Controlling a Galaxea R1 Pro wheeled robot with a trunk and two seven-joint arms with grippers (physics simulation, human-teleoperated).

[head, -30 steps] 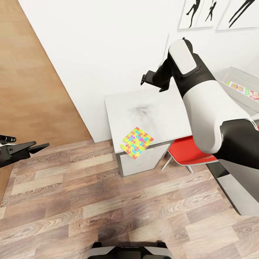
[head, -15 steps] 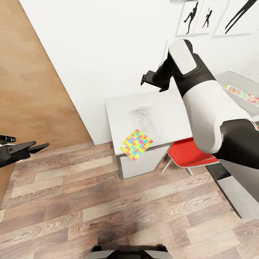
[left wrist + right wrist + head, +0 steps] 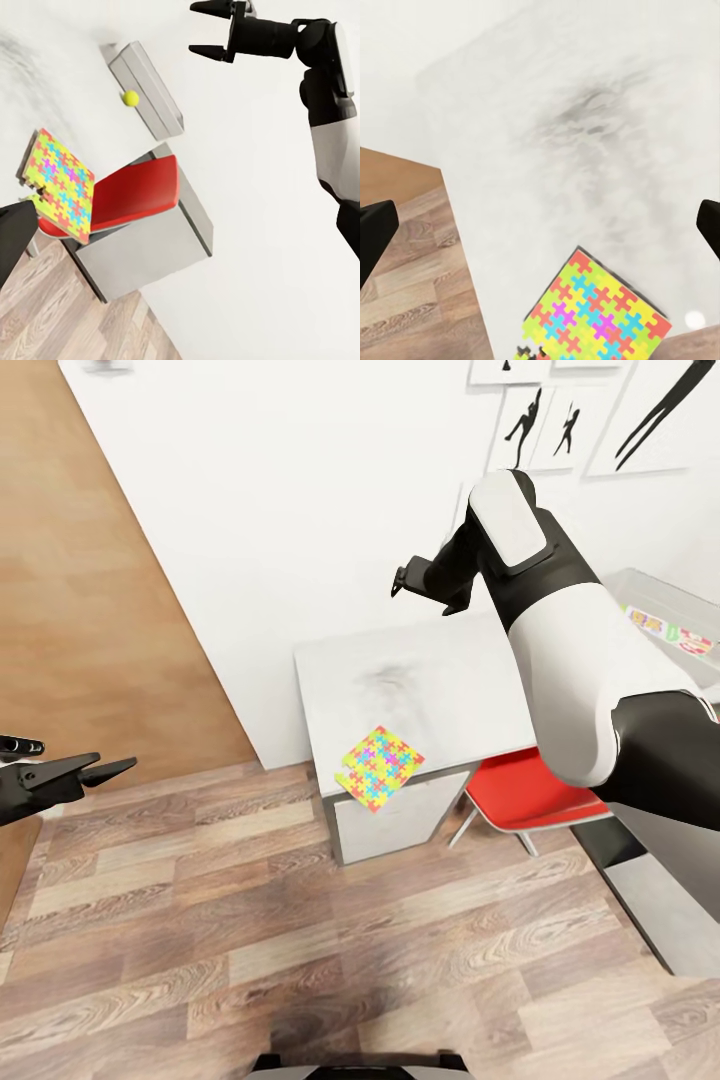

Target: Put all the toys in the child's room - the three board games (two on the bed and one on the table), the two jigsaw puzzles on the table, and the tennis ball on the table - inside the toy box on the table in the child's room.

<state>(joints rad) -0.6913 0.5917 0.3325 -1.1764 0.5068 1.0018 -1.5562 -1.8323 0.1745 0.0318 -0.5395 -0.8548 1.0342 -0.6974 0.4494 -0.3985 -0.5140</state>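
One jigsaw puzzle [image 3: 380,767] lies on the near corner of the table [image 3: 440,670], overhanging its front edge. It also shows in the left wrist view [image 3: 60,184] and the right wrist view [image 3: 596,311]. My right gripper [image 3: 405,580] hangs open above the table's far side, well above the puzzle, with nothing between its fingers [image 3: 375,232]. My left gripper [image 3: 90,754] is open over the floor, far to the left. The toy box [image 3: 665,595] sits at the table's right end with colourful flat boxes [image 3: 665,630] in it. The tennis ball [image 3: 131,97] rests beside the toy box [image 3: 146,82].
A red chair [image 3: 530,790] is tucked under the table, right of the grey drawer unit [image 3: 395,820]. White wall with black silhouette pictures [image 3: 540,425] runs behind the table. Wood-plank floor [image 3: 300,940] stretches in front. A brown panel [image 3: 70,560] stands at the left.
The whole head view has shifted a little, so the table, pictures and toy box sit slightly lower. Both grippers keep their pose. The puzzle has not moved on the table.
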